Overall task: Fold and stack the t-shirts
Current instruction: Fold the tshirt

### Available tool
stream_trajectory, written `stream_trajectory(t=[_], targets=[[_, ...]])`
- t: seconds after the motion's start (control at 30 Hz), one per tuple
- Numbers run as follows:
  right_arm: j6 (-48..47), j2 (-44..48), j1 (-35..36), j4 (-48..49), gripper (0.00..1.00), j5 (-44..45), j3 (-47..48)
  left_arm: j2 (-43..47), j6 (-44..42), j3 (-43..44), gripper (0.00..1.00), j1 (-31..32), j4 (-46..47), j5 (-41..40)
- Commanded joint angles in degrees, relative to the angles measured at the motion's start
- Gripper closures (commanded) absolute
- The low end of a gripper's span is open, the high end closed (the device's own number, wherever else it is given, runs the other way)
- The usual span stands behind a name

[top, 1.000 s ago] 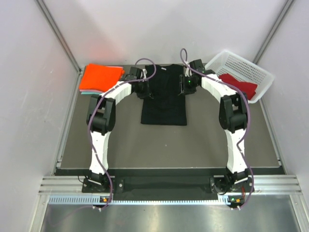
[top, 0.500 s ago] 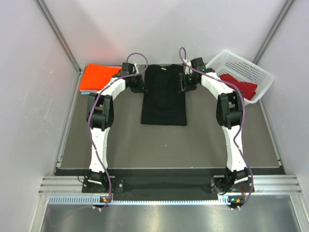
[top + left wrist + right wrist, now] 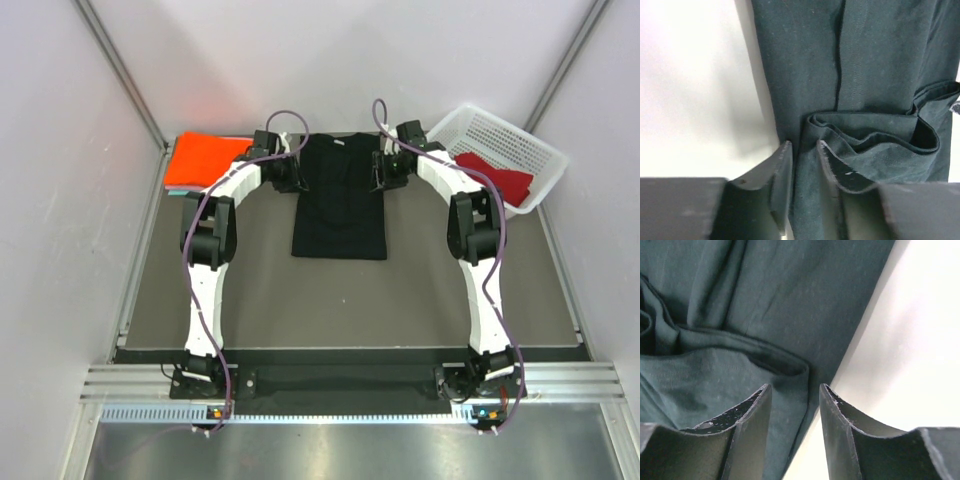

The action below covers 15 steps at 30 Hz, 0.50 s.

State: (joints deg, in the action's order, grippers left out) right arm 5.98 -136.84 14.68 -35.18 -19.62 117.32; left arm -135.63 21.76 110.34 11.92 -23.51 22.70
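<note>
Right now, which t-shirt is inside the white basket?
The dark red t-shirt, in the white basket at the far right. The black t-shirt lies mid-table, and the orange t-shirt sits folded at the far left.

The top camera looks down on the whole table [image 3: 330, 300] from its near edge. Each wrist camera sits close over one side of the black t-shirt [image 3: 338, 205], shared by all.

No words, numbers, brands or signs to read anywhere. Tiny pale speck [image 3: 346, 143] at neck of black t-shirt [image 3: 340, 205], upper middle of top view: too small to read. Both wrist views: plain dark cloth, nothing written.
</note>
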Motion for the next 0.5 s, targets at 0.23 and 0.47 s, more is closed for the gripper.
stream_trajectory(t=[0.23,0.47], targets=[[0.61,-2.21,-1.05,3.54,0.60,-0.77,2.92,-2.00,-0.66,0.40,0.87,-0.67,1.89,0.59],[2.37,-1.86,-1.75,5.55,0.95,1.51,1.25,-3.67,-0.13,0.66,1.00,-1.55,0.84,0.07]])
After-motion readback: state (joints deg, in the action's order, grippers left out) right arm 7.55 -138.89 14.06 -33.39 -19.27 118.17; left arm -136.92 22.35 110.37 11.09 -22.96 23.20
